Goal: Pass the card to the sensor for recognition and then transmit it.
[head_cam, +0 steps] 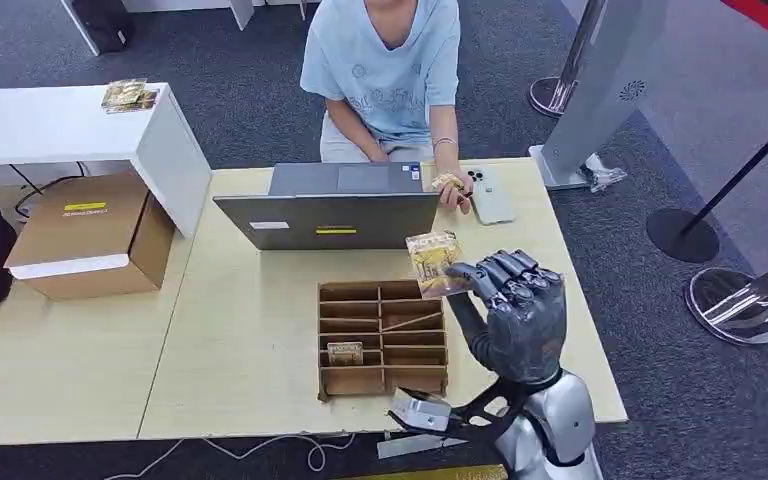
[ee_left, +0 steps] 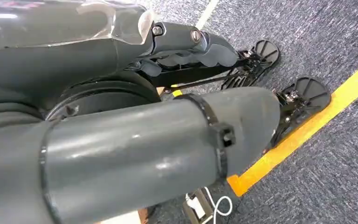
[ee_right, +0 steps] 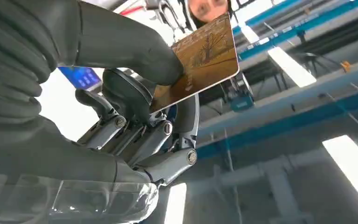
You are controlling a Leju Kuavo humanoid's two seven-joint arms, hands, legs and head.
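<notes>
Gold card: the card is lifted above the worktop, hanging between the cardboard organiser and the back of the grey laptop; the right wrist view shows its printed gold face standing clear of the fingers.
Right robot hand: the right robot hand is raised with its back to the head camera, pinching the card by one edge between the thick thumb and the darker fingers.
Left robot hand: the left robot hand hangs beside the body over carpet, its fingers curled in with nothing in them.
Person: a person in a light blue shirt sits across the worktop, one hand resting just beside a white phone.
Sensor: I cannot tell which item is the reader; it may be the phone or something near the laptop.
Step in hand: by my reading, carrying the card forward to be read.
Doing it well: keep the pinch firm and low on the edge so the face stays exposed, hold the card level and flat toward the reader, clear the laptop lid, and pause steadily before offering it to the person.
Risk: a thin edge grip could let the card pivot or slip.
</notes>
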